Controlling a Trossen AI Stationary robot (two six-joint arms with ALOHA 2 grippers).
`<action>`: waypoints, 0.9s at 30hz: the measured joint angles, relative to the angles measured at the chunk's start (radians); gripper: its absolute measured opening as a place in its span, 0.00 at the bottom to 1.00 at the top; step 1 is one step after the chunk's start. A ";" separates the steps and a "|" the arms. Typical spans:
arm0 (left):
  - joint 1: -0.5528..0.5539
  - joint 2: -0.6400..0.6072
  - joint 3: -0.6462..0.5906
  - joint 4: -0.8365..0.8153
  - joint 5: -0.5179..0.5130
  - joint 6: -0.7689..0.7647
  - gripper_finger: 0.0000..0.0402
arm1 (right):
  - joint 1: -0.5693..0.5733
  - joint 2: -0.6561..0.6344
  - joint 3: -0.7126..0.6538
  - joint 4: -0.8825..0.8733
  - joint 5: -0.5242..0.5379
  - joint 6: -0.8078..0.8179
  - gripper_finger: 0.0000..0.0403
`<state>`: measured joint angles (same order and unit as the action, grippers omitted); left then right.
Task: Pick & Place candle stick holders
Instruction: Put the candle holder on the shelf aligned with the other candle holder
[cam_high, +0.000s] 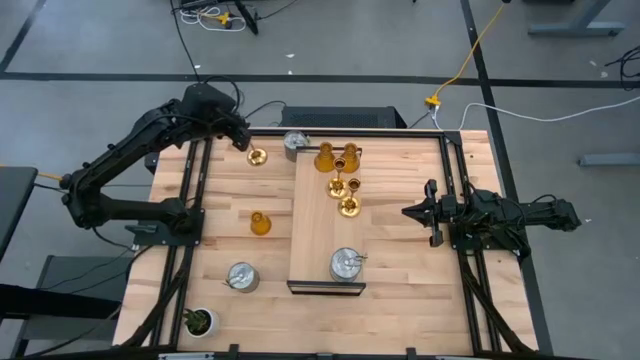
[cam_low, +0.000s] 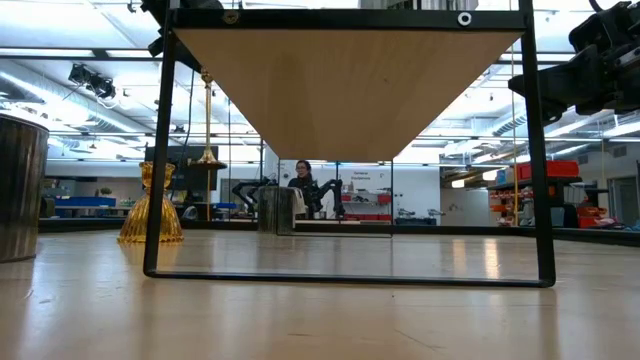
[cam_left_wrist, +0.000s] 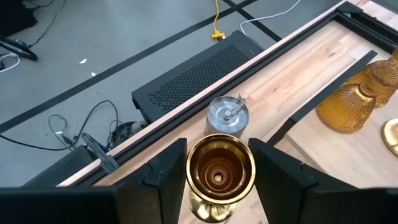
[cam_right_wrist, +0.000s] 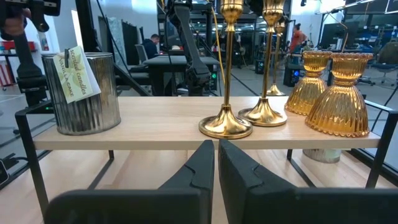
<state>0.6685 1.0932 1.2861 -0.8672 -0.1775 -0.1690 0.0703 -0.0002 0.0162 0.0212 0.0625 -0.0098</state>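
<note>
Left gripper (cam_left_wrist: 219, 167) at the far left of the table (cam_high: 400, 290), fingers (cam_left_wrist: 171, 177) pressed against both sides of the cup of a gold candle holder (cam_left_wrist: 219, 171), gripping it from above. Stem and base mostly hidden below the cup in the wrist view. In the low view, base apparently hanging clear of the tabletop, gripper itself cut off by the upper edge. Left arm stretched out from its mount toward the far edge.

Right gripper (cam_high: 412, 212) at the right side, fingers closed together and empty, held level and pointing at the raised wooden shelf (cam_high: 315, 225) in the middle.

On the shelf's far half: two amber holders (cam_high: 325, 157) side by side, two gold holders (cam_high: 348, 207) just near of them. At its near end: a silver tin (cam_high: 345, 265). Hidden in the low view, with only the shelf's underside showing.

On the tabletop left of the shelf: a second tin (cam_high: 295, 145) by the far corner, an amber holder (cam_high: 260, 223) midway, a third tin (cam_high: 242, 277) nearer, cut off at the low view's left edge, and a small potted plant (cam_high: 198, 321) in the near left corner.
</note>
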 joint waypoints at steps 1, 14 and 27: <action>0.000 -0.002 0.000 0.000 0.000 0.000 0.44 | 0.000 0.000 0.000 0.000 0.000 0.000 0.07; 0.000 -0.027 0.000 -0.001 0.000 0.000 0.44 | 0.000 0.000 0.000 0.000 0.000 0.000 0.07; 0.000 -0.049 0.007 -0.007 0.000 0.000 0.44 | 0.000 0.000 0.000 0.000 0.000 0.000 0.07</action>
<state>0.6685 1.0445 1.2934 -0.8739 -0.1780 -0.1692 0.0704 -0.0002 0.0162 0.0212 0.0626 -0.0097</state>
